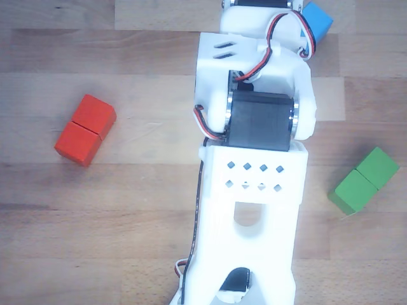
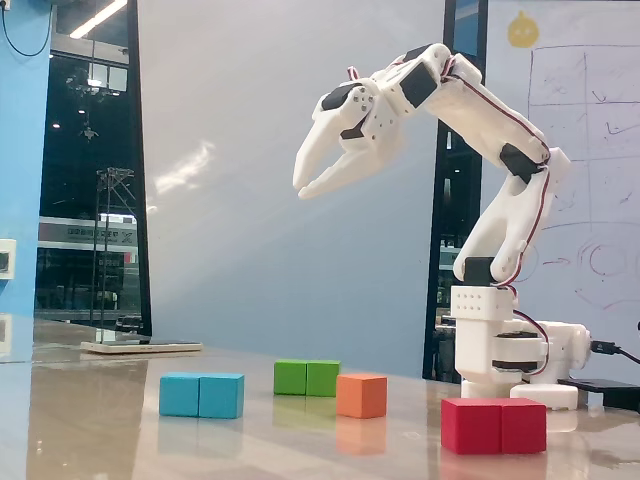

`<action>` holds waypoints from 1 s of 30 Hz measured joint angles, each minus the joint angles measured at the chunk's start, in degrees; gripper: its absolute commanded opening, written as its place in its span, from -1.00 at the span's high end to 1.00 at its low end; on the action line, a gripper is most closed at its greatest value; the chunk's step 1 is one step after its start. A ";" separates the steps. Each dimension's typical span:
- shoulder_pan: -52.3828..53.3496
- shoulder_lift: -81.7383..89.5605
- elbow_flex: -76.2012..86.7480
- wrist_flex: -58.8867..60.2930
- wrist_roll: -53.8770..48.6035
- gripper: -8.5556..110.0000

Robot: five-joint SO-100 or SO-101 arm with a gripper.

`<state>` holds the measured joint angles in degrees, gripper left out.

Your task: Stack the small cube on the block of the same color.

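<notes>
End effector (image 2: 306, 188) raised high above table (image 2: 120, 420), fingers closed, empty, small orange cube (image 2: 361, 395) far below

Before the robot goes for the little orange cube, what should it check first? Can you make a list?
1. Tool empty: ok, raised high in the fixed view, holding nothing.
2. Orange cube free to grab: ok, it sits alone on the table, apart from the green block.
3. Cube seen from above: not ok, the other view does not show it; the arm may be hiding it.
4. Matching block: cannot tell, only the red block, blue block and green one show.
5. Red block's top clear: ok, nothing on it.
</notes>
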<state>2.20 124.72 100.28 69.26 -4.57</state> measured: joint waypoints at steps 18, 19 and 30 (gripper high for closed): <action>0.00 -0.18 0.00 23.91 0.00 0.84; 0.00 -0.18 0.00 23.91 0.00 0.84; 0.00 -0.18 0.00 24.43 0.00 0.84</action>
<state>2.20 124.54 100.28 93.69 -4.57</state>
